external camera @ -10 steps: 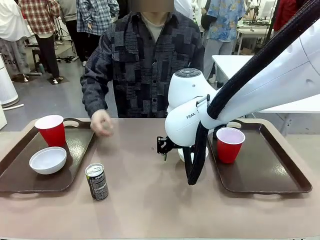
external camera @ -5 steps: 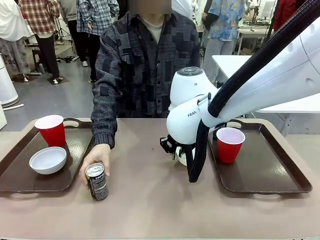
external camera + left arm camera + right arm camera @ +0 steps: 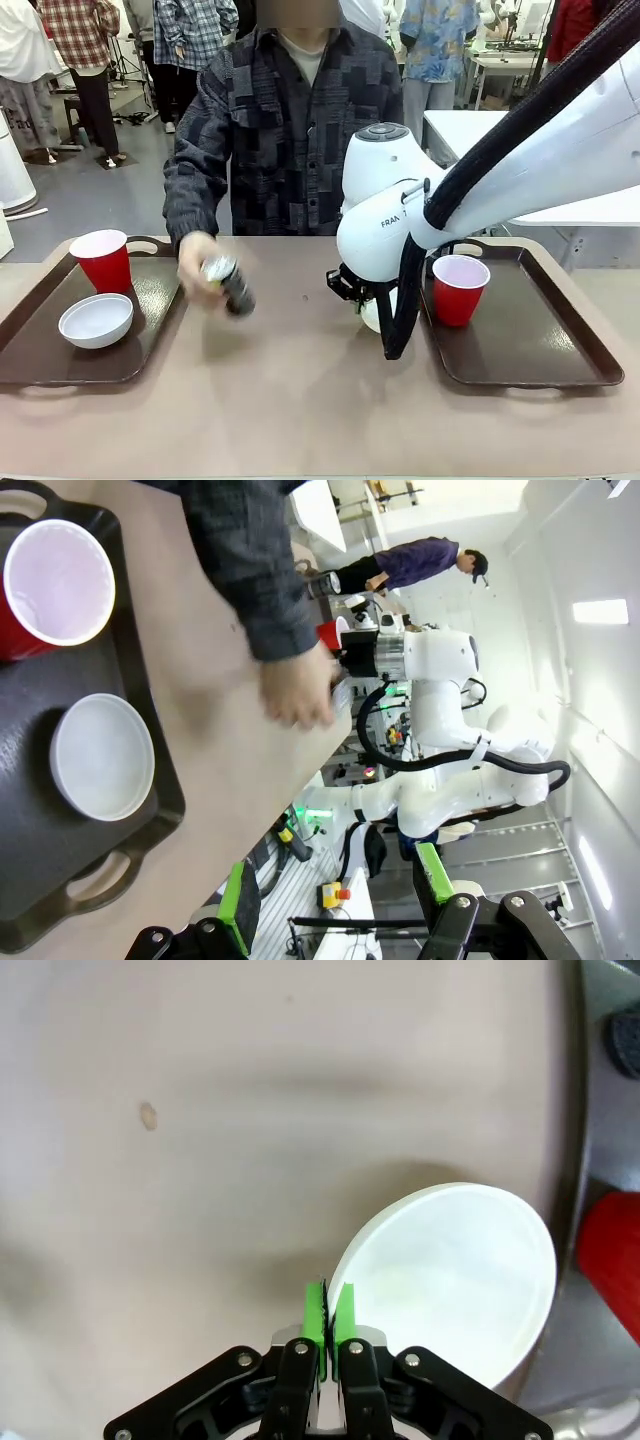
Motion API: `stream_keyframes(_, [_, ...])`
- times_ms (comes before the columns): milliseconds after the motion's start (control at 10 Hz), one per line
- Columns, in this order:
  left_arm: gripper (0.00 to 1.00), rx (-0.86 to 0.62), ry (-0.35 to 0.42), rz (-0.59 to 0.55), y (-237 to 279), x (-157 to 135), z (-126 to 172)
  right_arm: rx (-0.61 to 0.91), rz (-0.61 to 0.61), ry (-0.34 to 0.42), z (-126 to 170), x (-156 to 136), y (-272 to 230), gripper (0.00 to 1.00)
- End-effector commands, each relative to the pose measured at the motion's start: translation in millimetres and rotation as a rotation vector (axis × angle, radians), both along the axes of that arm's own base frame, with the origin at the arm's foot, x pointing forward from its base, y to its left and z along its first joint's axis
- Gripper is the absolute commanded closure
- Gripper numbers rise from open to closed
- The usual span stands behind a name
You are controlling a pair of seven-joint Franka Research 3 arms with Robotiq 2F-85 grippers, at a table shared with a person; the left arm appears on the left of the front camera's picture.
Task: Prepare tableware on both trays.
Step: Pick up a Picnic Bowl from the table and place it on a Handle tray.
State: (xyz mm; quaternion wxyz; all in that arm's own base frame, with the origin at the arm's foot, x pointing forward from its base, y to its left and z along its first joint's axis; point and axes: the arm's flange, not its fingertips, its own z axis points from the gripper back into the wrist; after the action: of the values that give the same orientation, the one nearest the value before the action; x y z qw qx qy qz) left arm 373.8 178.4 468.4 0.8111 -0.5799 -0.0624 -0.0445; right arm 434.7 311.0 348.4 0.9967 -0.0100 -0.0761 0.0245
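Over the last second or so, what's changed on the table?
The person's hand reached down to the drink can, grasped it and lifted it off the table; it is now held tilted near the left tray. The robot's right hand closed on the rim of the white bowl beside the right tray. The left red cup, right red cup and left tray's bowl stayed put.

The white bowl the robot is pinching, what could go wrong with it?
The right gripper pinches the white bowl only by its thin rim, so it might slip or tip. The red cup stands on the right tray close by, so the bowl could knock it over.
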Motion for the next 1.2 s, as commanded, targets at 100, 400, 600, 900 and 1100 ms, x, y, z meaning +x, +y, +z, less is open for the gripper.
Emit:
stream_keyframes(100, [0.18,-0.013,0.005,0.013,0.3,0.0,3.8,-0.110,-0.002,-0.035,42.9,-55.1,-4.0,1.00])
stream_keyframes(400, [0.18,-0.013,0.005,0.013,0.3,0.0,3.8,-0.056,0.063,-0.106,104.1,-129.2,-18.2,1.00])
stream_keyframes(600, [0.18,-0.013,0.005,0.013,0.3,0.0,3.8,-0.026,0.071,-0.104,117.9,-149.1,-35.5,1.00])
stream_keyframes(900, [0.18,-0.013,0.005,0.013,0.3,0.0,3.8,-0.025,0.023,-0.046,123.6,-134.3,-77.5,1.00])
stream_keyframes(1100, [0.18,-0.013,0.005,0.013,0.3,0.0,3.8,-0.090,0.032,-0.022,121.1,-117.6,-108.1,1.00])
